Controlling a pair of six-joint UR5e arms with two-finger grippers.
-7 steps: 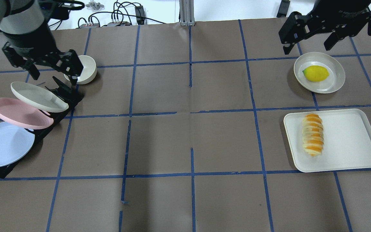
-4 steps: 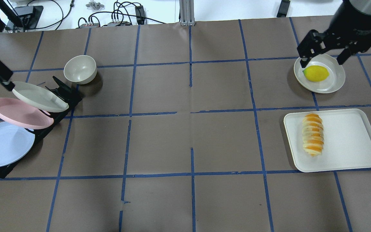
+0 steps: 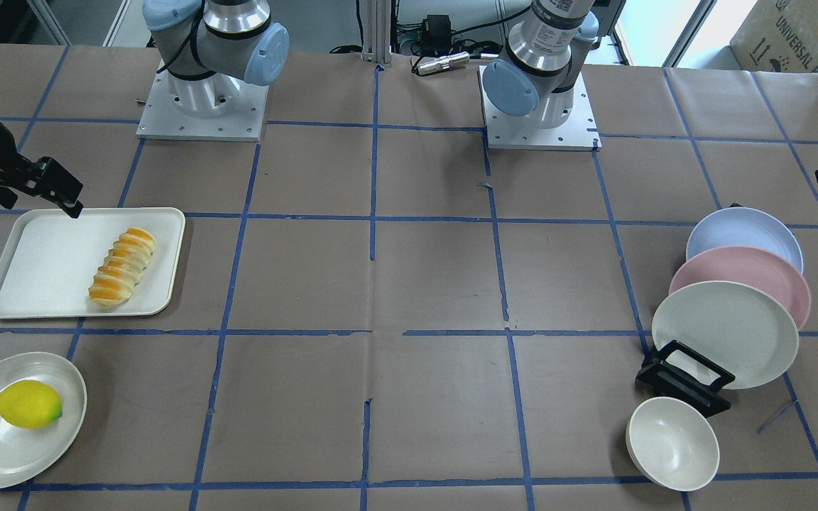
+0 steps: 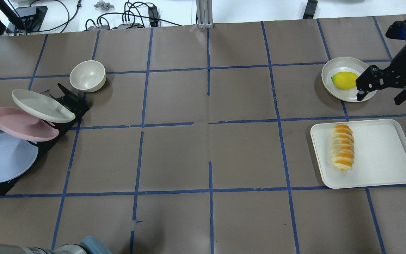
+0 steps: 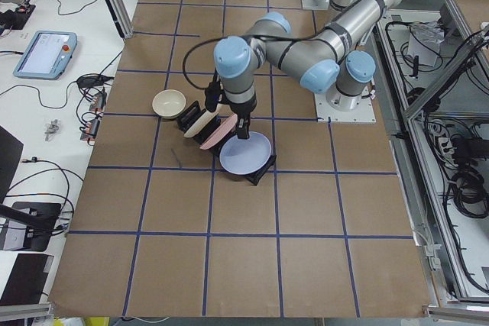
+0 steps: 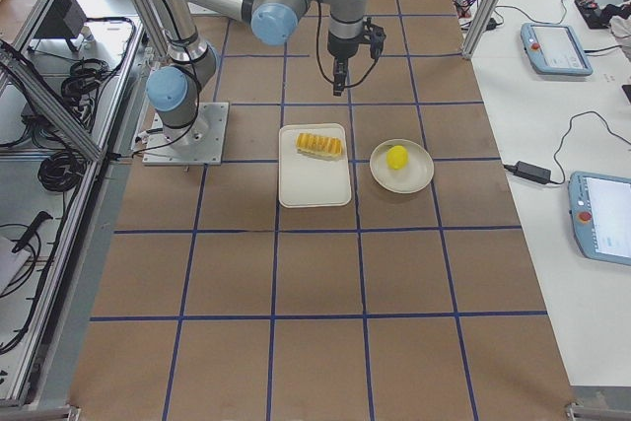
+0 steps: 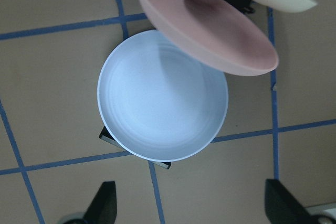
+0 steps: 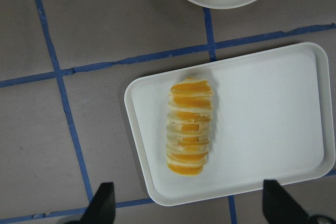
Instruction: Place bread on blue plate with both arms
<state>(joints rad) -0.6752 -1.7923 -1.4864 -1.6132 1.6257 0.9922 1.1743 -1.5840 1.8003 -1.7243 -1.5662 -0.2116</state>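
bread: we see the bread [image 4: 342, 147] lying crosswise on a white tray [image 4: 382, 155], at 3 o'clock on the desk [image 4: 210, 148] in the overhead view, untouched.
blue plate: the blue plate [image 4: 4, 157] sits at 9 o'clock, tilted in the nearest slot of a black dish rack [image 4: 65, 102], so its rim stands clear for a pinch.
rack neighbours: a pink plate [image 4: 23, 124] and a cream plate [image 4: 42, 106] lean behind it; the pink one overhangs the blue plate's far edge in the left wrist view.
right hand: the right hand [image 4: 382, 91] has its fingers spread wide and holds nothing. It hovers at about 1 o'clock from the bread, over the edge of the lemon [image 4: 344, 80] dish [image 4: 333, 70]. Its wrist camera looks straight down on the loaf, so we judge it is lining up.
left hand: the left hand [image 5: 243, 129] is also wide and empty, hanging pointed down over the blue plate.
step: we judge both are in approach, with nothing grasped yet.
why split: plate and bread sit at opposite ends of the desk, so each arm takes its near item.
risk: lifting the blue plate could snag the pink plate above it.
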